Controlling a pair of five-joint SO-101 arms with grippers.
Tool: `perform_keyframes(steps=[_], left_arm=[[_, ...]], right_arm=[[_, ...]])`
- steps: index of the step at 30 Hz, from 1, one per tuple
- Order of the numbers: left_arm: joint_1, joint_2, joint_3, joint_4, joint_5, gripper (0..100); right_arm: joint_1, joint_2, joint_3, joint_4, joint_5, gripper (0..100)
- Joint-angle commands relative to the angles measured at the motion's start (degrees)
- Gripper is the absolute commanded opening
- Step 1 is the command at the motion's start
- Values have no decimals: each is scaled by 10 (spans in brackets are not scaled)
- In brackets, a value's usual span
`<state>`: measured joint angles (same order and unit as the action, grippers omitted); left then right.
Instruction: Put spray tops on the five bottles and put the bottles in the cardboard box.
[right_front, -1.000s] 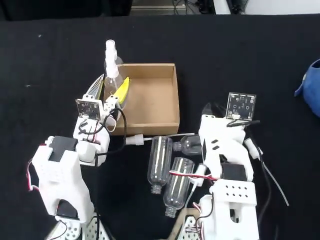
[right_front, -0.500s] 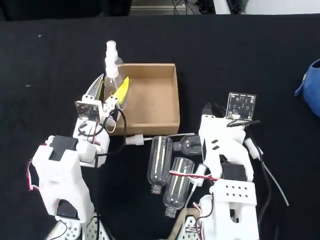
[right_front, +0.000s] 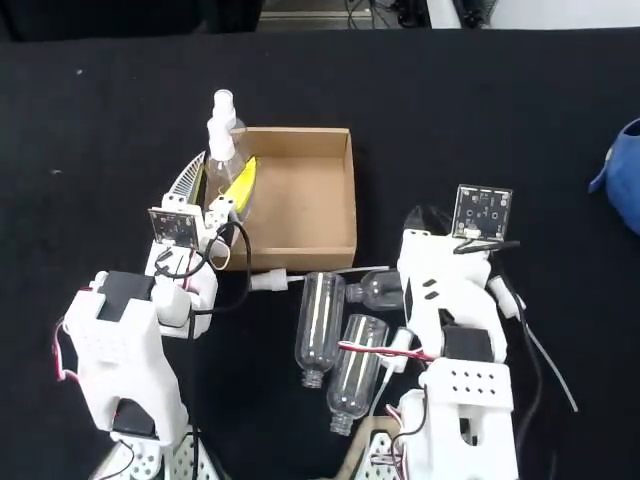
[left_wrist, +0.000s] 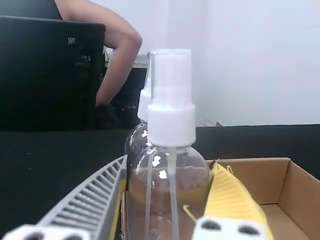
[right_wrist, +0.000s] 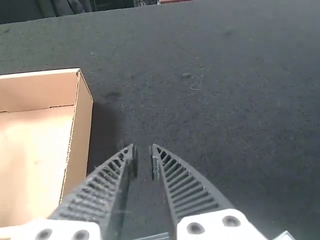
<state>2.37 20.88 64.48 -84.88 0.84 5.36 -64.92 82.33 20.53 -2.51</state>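
Note:
A clear bottle (right_front: 225, 160) with a white spray top (left_wrist: 171, 107) stands upright at the far left corner of the cardboard box (right_front: 300, 130). My left gripper (right_front: 228, 156) is shut on it, with the grey finger (left_wrist: 90, 200) and the yellow finger (left_wrist: 230, 200) pressed against its sides. A second capped bottle (left_wrist: 142, 105) stands right behind it. Three uncapped bottles lie on the table near the box's front: one (right_front: 318, 318), one (right_front: 355, 378) and one (right_front: 378, 290). My right gripper (right_wrist: 142, 148) is shut and holds nothing, low over the cloth to the right of the box (right_wrist: 80, 115).
A loose spray top with its tube (right_front: 272, 280) lies by the box's front wall, another (right_front: 398, 350) by the right arm's base, and a third (right_front: 505, 292) to that arm's right. A blue thing (right_front: 625, 185) sits at the right edge. A black cloth covers the table.
My left arm has drawn back slightly toward its base, and the held bottle with its top has shifted a little with it. The right arm has kept still.

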Motion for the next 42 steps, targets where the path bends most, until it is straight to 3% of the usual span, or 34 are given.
perform_keyframes(steps=[1,6,17,26,31,33,42], left_arm=[[-8,-11,-5,-14,-9,70],[-12,-11,-1,-14,-6,185],[-14,-11,0,-18,-9,193],[-13,-11,22,-67,-10,193],[-8,-69,47,-62,-10,192],[-8,-113,61,-33,-10,192],[-8,-383,118,243,-9,191]], right_arm=[[-5,2,-7,-21,4,36],[-5,2,-7,-21,4,36],[-5,2,-7,-21,4,36],[-5,2,-7,-21,4,36],[-5,2,-7,-21,4,36],[-5,2,-7,-21,4,36],[-5,2,-8,-22,4,36]])
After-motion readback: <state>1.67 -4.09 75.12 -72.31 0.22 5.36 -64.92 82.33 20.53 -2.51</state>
